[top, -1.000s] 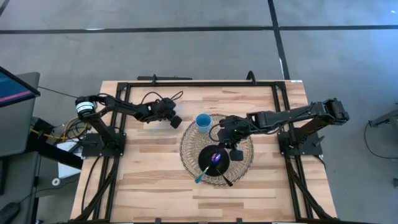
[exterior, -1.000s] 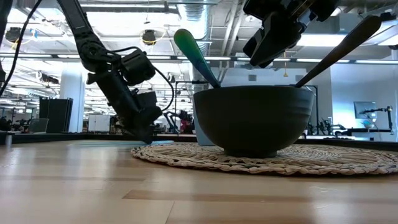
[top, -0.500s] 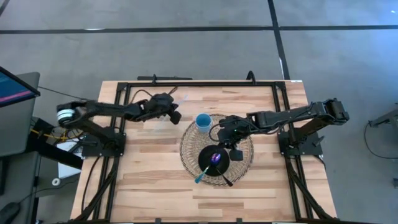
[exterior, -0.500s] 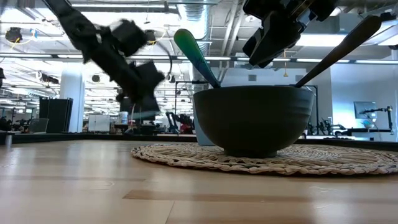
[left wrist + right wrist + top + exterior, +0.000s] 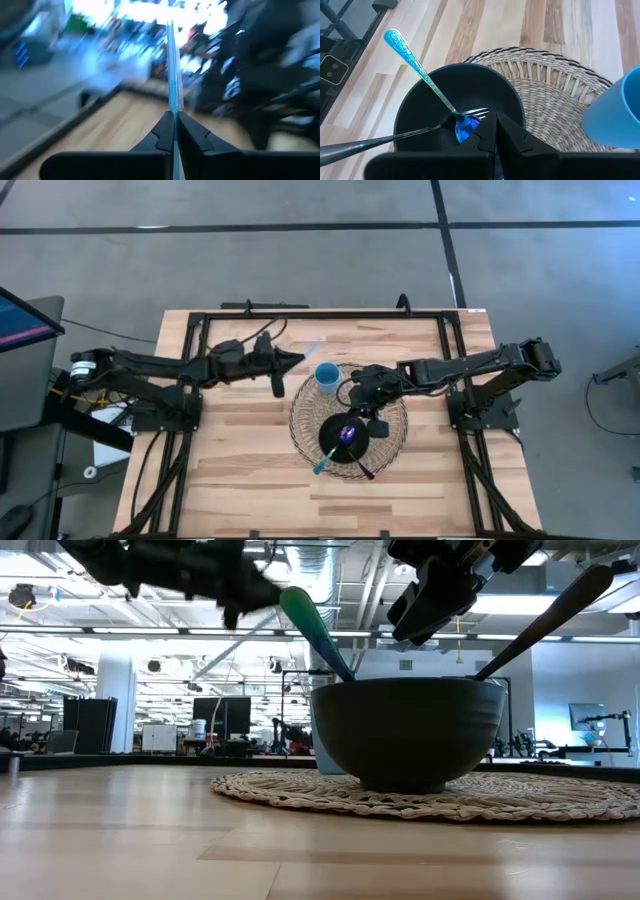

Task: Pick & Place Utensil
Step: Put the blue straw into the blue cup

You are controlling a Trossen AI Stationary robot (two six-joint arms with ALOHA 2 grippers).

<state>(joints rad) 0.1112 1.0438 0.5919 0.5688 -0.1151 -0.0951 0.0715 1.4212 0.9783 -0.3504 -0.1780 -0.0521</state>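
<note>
My left gripper hovers left of the blue cup, shut on a thin pale-blue utensil. A black bowl sits on a round woven mat. Leaning in the bowl are a blue-handled utensil and a dark fork, heads at its bottom, handles over the rim. My right gripper hangs shut above the bowl's far side, touching nothing; in its wrist view the fingertips show over the bowl. My left gripper pinches the pale-blue utensil's shaft between its two fingers. The fingers lie about level and run along the shaft. The utensil sticks out past the fingertips toward the table's far right, lifted clear of the table.
The blue cup stands on the mat's far edge, between the two grippers. Black frame rails run along the table's far, left and right edges. Bare wood lies left of and nearer than the mat.
My left gripper has risen from table height to well above the bowl's rim and has tipped from pointing down to about level, shifting slightly toward the cup. The pale-blue utensil has come up with it, clear of the table. My right arm has kept still.
</note>
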